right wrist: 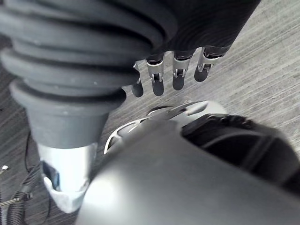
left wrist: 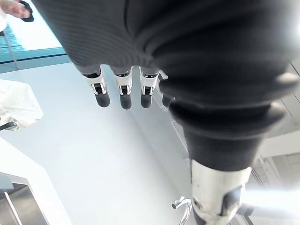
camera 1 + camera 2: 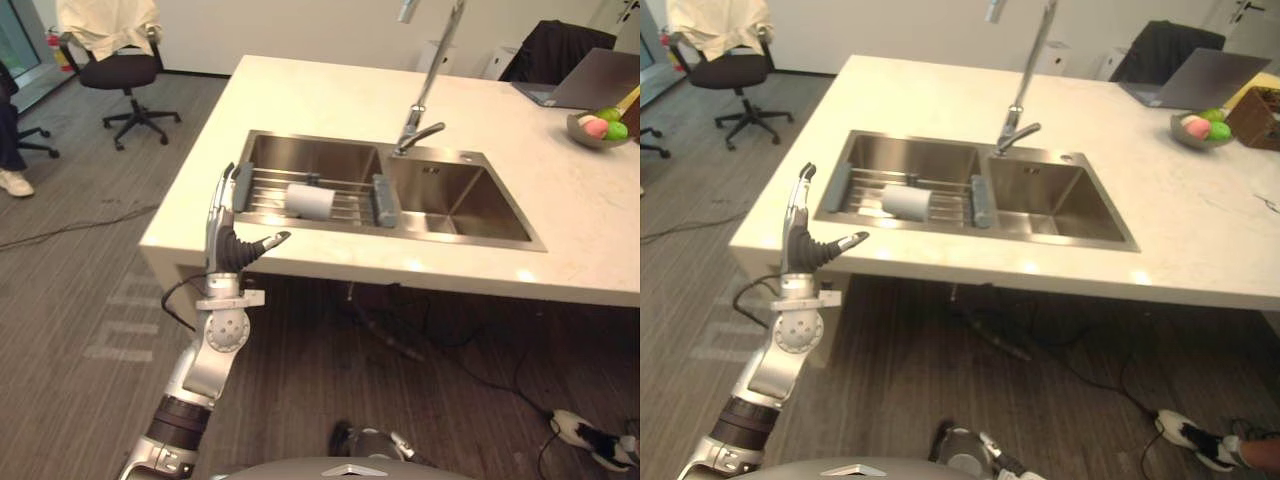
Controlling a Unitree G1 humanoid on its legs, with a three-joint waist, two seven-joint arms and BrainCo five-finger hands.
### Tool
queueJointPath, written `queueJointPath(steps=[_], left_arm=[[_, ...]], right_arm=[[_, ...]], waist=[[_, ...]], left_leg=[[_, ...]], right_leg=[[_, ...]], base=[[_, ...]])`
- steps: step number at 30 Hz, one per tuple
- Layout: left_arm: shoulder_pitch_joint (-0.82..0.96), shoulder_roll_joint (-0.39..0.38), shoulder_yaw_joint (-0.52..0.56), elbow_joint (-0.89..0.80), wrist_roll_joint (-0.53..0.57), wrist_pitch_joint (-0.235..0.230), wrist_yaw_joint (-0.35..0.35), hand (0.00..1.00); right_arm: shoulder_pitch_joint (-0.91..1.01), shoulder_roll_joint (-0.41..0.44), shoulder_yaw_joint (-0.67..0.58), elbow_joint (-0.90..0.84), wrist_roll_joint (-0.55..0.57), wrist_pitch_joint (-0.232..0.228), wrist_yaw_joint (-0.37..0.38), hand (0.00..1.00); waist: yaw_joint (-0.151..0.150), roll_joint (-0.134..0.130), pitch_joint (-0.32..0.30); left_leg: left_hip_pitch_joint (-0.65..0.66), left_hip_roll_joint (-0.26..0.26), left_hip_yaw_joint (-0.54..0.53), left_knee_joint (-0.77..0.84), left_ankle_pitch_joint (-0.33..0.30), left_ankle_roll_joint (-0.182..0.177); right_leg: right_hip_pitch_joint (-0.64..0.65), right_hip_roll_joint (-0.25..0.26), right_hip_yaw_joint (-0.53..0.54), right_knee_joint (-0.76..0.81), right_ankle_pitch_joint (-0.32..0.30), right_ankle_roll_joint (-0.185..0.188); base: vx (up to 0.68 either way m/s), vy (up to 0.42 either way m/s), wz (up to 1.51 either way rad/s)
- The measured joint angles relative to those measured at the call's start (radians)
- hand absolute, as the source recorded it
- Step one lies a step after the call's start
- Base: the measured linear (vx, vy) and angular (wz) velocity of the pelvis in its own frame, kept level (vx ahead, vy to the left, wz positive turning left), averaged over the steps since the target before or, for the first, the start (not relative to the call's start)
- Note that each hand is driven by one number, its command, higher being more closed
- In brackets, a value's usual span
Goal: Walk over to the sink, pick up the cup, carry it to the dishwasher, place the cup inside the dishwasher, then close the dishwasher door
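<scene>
A pale cup [image 3: 310, 200] lies on its side on a wire rack [image 3: 262, 190] across the left basin of a steel double sink [image 3: 470, 205]. The sink is set in a white counter [image 3: 330, 95], with a tall faucet [image 3: 420, 125] behind the basins. My left hand [image 3: 228, 250] is raised in front of the counter's near left corner, short of the cup, fingers [image 2: 122, 91] straight up and thumb out, holding nothing. My right hand [image 1: 164, 77] hangs low by my side over the floor, its fingers relaxed and empty.
An office chair [image 3: 125, 60] draped with cloth stands at the far left. A laptop [image 3: 590, 82] and a fruit bowl [image 3: 598, 128] sit at the counter's far right. Cables trail on the floor under the counter. A person's shoe [image 3: 15, 182] is at the left edge.
</scene>
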Motion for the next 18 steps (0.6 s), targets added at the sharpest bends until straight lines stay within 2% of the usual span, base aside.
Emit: queueJointPath(steps=[1, 3, 5, 7, 8, 9, 10, 11, 12, 14, 15, 16, 17, 18], left_arm=[[0.010, -0.017, -0.005, -0.001, 0.015, 0.011, -0.009, 0.00], [0.009, -0.046, -0.005, -0.014, 0.033, 0.012, -0.020, 0.00], [0.018, -0.048, -0.022, -0.036, 0.055, 0.018, -0.033, 0.00], [0.055, -0.050, -0.040, -0.090, 0.059, 0.016, -0.060, 0.00], [0.058, -0.049, -0.046, -0.103, 0.059, 0.015, -0.069, 0.00], [0.076, -0.051, -0.054, -0.152, 0.058, 0.014, -0.096, 0.00], [0.103, -0.049, -0.063, -0.191, 0.058, 0.001, -0.119, 0.00], [0.113, -0.047, -0.065, -0.198, 0.058, -0.007, -0.131, 0.00], [0.122, -0.044, -0.066, -0.195, 0.056, -0.014, -0.156, 0.00], [0.123, -0.040, -0.066, -0.195, 0.055, -0.022, -0.192, 0.00], [0.122, -0.037, -0.066, -0.196, 0.055, -0.030, -0.204, 0.00], [0.115, -0.034, -0.075, -0.195, 0.055, -0.035, -0.211, 0.00], [0.110, -0.028, -0.079, -0.192, 0.056, -0.035, -0.213, 0.00], [0.109, -0.020, -0.081, -0.187, 0.056, -0.034, -0.214, 0.00]], right_arm=[[-0.001, -0.025, 0.005, -0.002, -0.012, 0.012, 0.019, 0.00], [-0.003, -0.045, 0.005, -0.002, -0.032, 0.013, 0.039, 0.00], [-0.004, -0.045, 0.023, -0.001, -0.065, 0.018, 0.049, 0.00], [0.000, -0.047, 0.040, 0.000, -0.164, 0.038, 0.101, 0.00], [0.005, -0.048, 0.042, 0.000, -0.178, 0.044, 0.110, 0.00], [0.013, -0.055, 0.051, -0.002, -0.186, 0.063, 0.120, 0.00], [0.024, -0.068, 0.073, -0.001, -0.190, 0.076, 0.119, 0.00], [0.026, -0.070, 0.076, 0.003, -0.193, 0.081, 0.117, 0.00], [0.023, -0.071, 0.077, 0.020, -0.193, 0.084, 0.114, 0.00], [0.015, -0.073, 0.084, 0.046, -0.192, 0.088, 0.104, 0.00], [0.015, -0.075, 0.089, 0.049, -0.193, 0.086, 0.104, 0.00], [0.016, -0.086, 0.099, 0.053, -0.192, 0.075, 0.105, 0.00], [0.010, -0.091, 0.100, 0.062, -0.191, 0.068, 0.101, 0.00], [0.004, -0.090, 0.100, 0.070, -0.189, 0.068, 0.098, 0.00]], waist=[[-0.012, 0.050, -0.006], [-0.015, 0.085, -0.011], [-0.012, 0.082, -0.014], [0.000, 0.080, -0.016], [0.003, 0.083, -0.016], [0.008, 0.096, -0.013], [0.018, 0.103, -0.016], [0.023, 0.108, -0.019], [0.030, 0.105, -0.019], [0.034, 0.100, -0.020], [0.032, 0.099, -0.025], [0.025, 0.113, -0.036], [0.025, 0.126, -0.046], [0.023, 0.113, -0.050]], left_leg=[[0.003, 0.048, -0.008, 0.002, -0.012, -0.021], [0.003, 0.088, -0.011, 0.003, -0.019, -0.038], [-0.006, 0.111, -0.015, 0.053, -0.003, -0.055], [-0.120, 0.154, -0.027, 0.322, 0.000, -0.059], [-0.157, 0.170, -0.032, 0.412, 0.009, -0.057], [-0.235, 0.215, -0.035, 0.608, 0.037, -0.041], [-0.305, 0.259, -0.033, 0.758, 0.031, -0.033], [-0.325, 0.272, -0.032, 0.795, 0.022, -0.024], [-0.346, 0.278, -0.018, 0.798, 0.004, -0.017], [-0.354, 0.268, 0.040, 0.642, -0.022, -0.012], [-0.355, 0.253, 0.071, 0.508, -0.020, -0.015], [-0.356, 0.223, 0.093, 0.267, 0.097, -0.004], [-0.351, 0.210, 0.096, 0.209, 0.133, -0.031], [-0.335, 0.191, 0.100, 0.170, 0.151, -0.022]], right_leg=[[0.010, 0.040, 0.007, 0.011, -0.017, 0.005], [-0.001, 0.073, -0.006, 0.029, -0.078, -0.015], [0.018, 0.087, -0.023, 0.036, -0.117, -0.026], [0.080, 0.108, -0.047, -0.010, -0.131, -0.042], [0.097, 0.115, -0.056, -0.021, -0.134, -0.047], [0.135, 0.137, -0.071, -0.039, -0.144, -0.053], [0.167, 0.159, -0.075, -0.051, -0.162, -0.070], [0.190, 0.166, -0.078, -0.064, -0.164, -0.071], [0.235, 0.169, -0.080, -0.098, -0.163, -0.069], [0.274, 0.157, -0.081, -0.145, -0.150, -0.057], [0.271, 0.147, -0.085, -0.156, -0.144, -0.048], [0.254, 0.143, -0.086, -0.170, -0.135, -0.027], [0.242, 0.144, -0.073, -0.168, -0.130, -0.009], [0.241, 0.132, -0.066, -0.172, -0.120, -0.003]], base=[[0.32, -0.335, 0.08], [0.30, -0.329, 0.12], [0.20, -0.258, 0.17], [0.18, -0.242, 0.23], [0.18, -0.177, 0.32], [0.18, -0.138, 0.21], [0.18, -0.116, 0.15], [0.19, -0.081, 0.04], [0.18, -0.049, 0.05], [0.16, -0.001, 0.05], [0.15, 0.084, 0.08], [0.18, 0.137, 0.00], [0.16, 0.125, -0.07], [0.14, 0.087, -0.15]])
